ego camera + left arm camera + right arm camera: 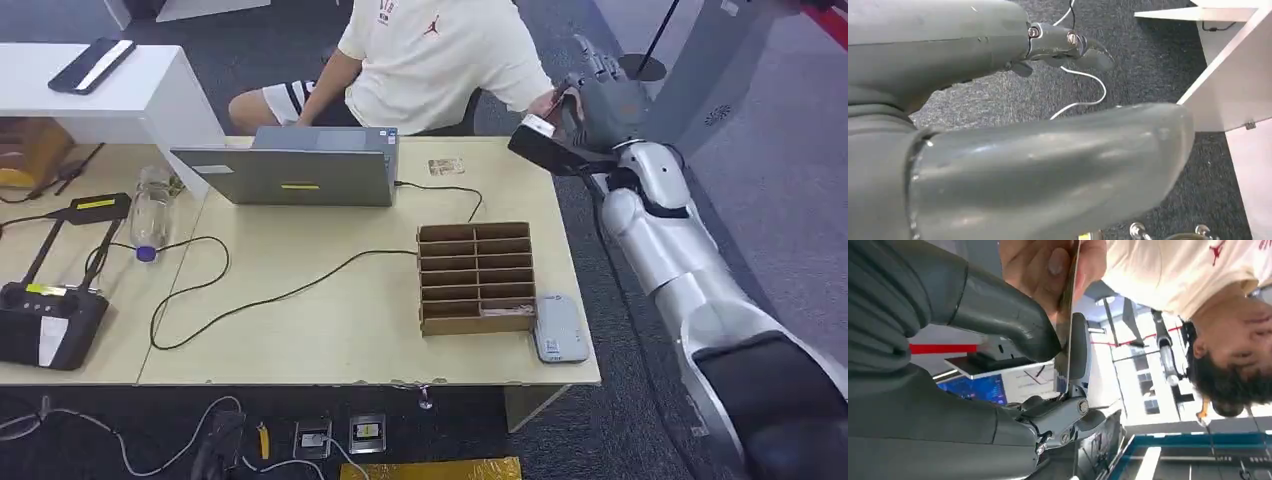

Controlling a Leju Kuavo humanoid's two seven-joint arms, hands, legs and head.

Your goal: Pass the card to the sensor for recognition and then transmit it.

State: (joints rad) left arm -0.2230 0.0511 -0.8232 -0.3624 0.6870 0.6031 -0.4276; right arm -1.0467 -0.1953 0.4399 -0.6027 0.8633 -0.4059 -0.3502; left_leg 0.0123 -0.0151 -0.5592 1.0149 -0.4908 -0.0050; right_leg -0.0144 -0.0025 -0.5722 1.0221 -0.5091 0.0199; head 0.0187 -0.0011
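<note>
My right hand is raised beyond the table's far right corner, next to a seated person. In the right wrist view the hand pinches a thin card, seen edge-on, between thumb and a finger. The person's hand grips the card's other end. In the head view that hand meets mine. The white sensor lies at the table's front right corner, well below my right hand. My left hand hangs over dark carpet, fingers apart, holding nothing.
A cardboard card rack stands beside the sensor. A laptop, a loose card, cables, a water bottle and a black controller share the table. A white desk is near my left hand.
</note>
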